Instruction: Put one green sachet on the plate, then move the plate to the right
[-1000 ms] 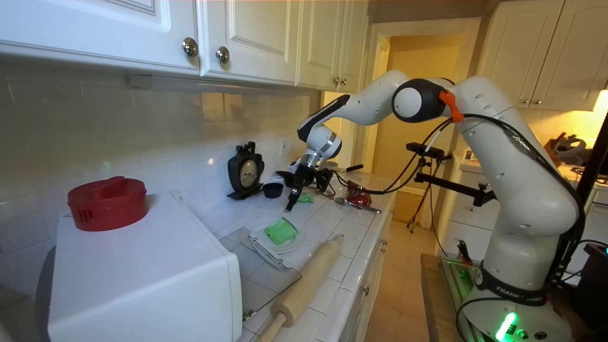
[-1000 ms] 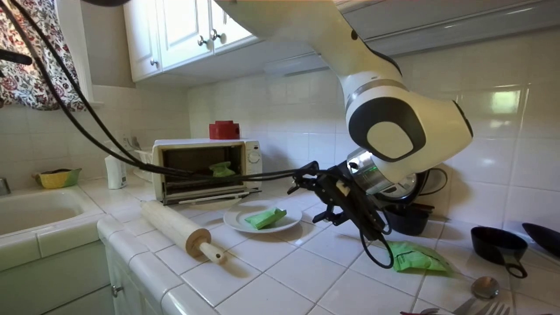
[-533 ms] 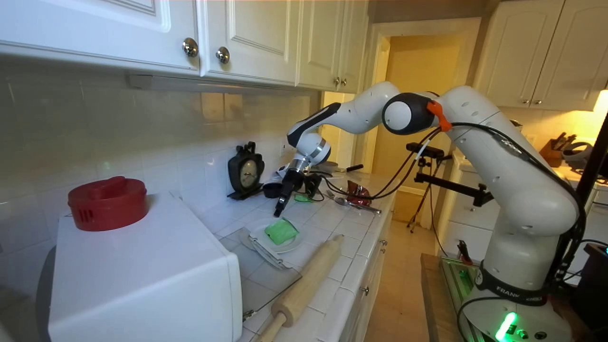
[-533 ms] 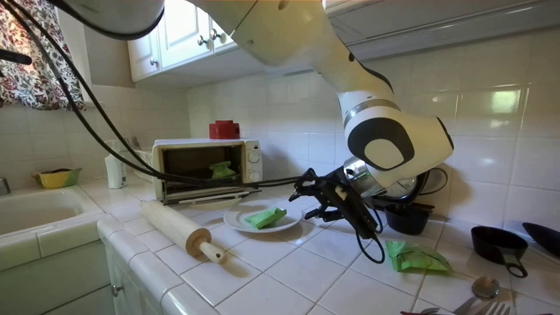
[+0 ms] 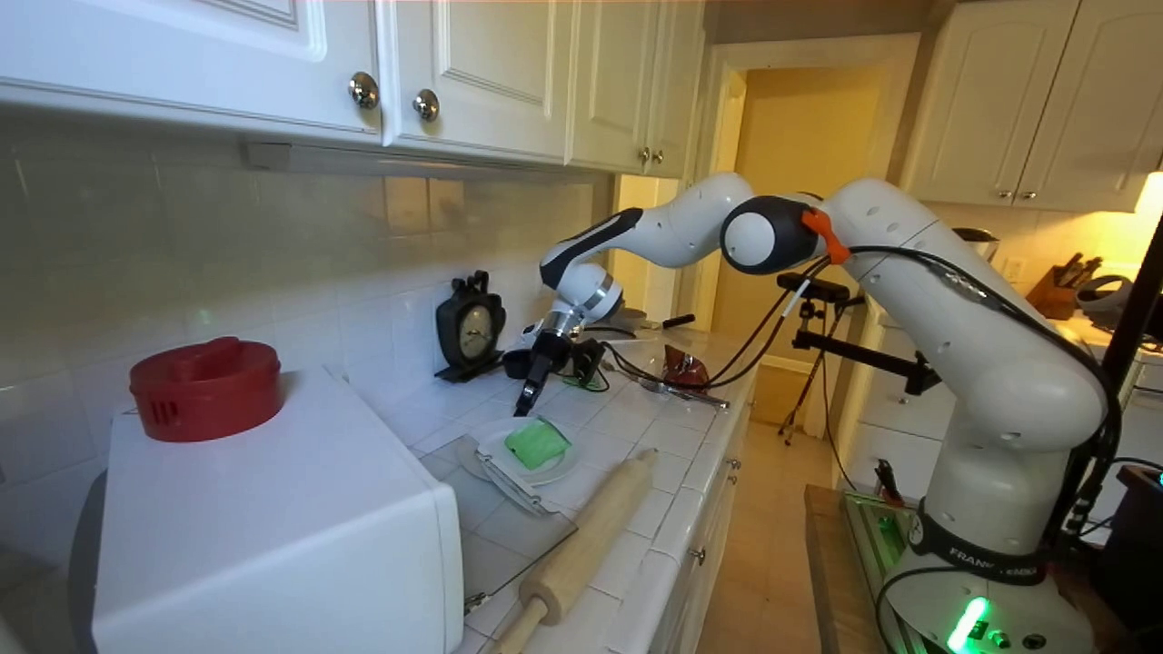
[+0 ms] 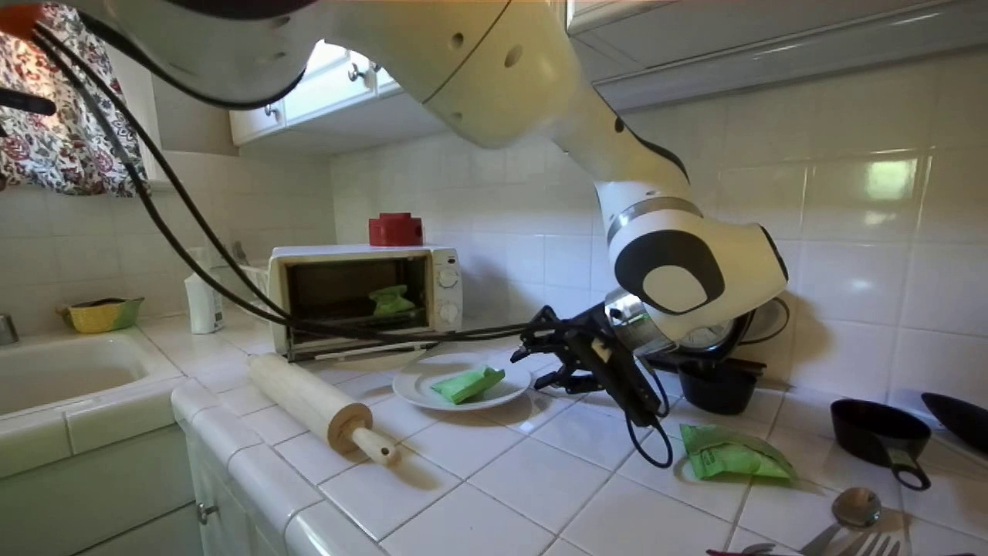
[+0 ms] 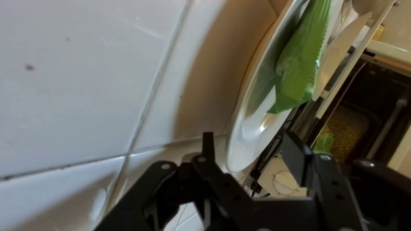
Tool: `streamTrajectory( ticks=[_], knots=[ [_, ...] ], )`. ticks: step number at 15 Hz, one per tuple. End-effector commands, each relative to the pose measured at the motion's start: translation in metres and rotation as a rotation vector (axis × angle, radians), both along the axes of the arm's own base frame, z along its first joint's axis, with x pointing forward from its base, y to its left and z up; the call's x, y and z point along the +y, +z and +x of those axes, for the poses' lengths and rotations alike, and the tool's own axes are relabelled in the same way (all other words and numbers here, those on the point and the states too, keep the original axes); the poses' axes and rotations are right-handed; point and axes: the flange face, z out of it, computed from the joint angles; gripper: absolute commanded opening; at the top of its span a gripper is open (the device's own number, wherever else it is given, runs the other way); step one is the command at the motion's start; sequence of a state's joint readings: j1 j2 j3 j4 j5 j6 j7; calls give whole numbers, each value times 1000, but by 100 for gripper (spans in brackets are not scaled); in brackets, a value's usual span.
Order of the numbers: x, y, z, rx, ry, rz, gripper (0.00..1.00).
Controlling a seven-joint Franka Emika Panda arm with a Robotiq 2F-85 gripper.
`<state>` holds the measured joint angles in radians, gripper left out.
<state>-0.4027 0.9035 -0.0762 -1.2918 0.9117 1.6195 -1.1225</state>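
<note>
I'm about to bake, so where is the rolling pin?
In an exterior view, the rolling pin lies left of the plate, near the counter edge.

Wrist view: broad brownish shadow on counter (image 7: 96, 80) ahead of jaws, along plate (image 7: 244, 150); small glint on plate just beyond jaws; jaws dark, slightly soft. In exterior view, dim inside oven (image 6: 446, 297) beyond jaws; pale glare on wall (image 6: 857, 216) higher than jaws. In exterior view, doorway (image 5: 804, 127) yellow-lit well behind jaws.

Your wrist view's top edge crops the white round plate (image 7: 244, 154) and bright green rectangular sachet (image 7: 298, 64). In an exterior view, the white arm (image 6: 532, 85) partly hides the black round-dialled object (image 6: 712, 340) from you.
</note>
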Motion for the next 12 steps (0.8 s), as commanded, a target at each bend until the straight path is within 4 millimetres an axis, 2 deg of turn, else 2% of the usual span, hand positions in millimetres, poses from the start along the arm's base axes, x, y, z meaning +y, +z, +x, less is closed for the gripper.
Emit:
streamTrajectory(
  ticks=[1,6,7,12],
  knots=[
    [-3,-5,6,32,21,12,42],
    [-2,-8,9,46,22,20,4],
    [-2,-9,9,48,21,21,0],
    [-4,-8,9,65,16,32,2]
  ],
)
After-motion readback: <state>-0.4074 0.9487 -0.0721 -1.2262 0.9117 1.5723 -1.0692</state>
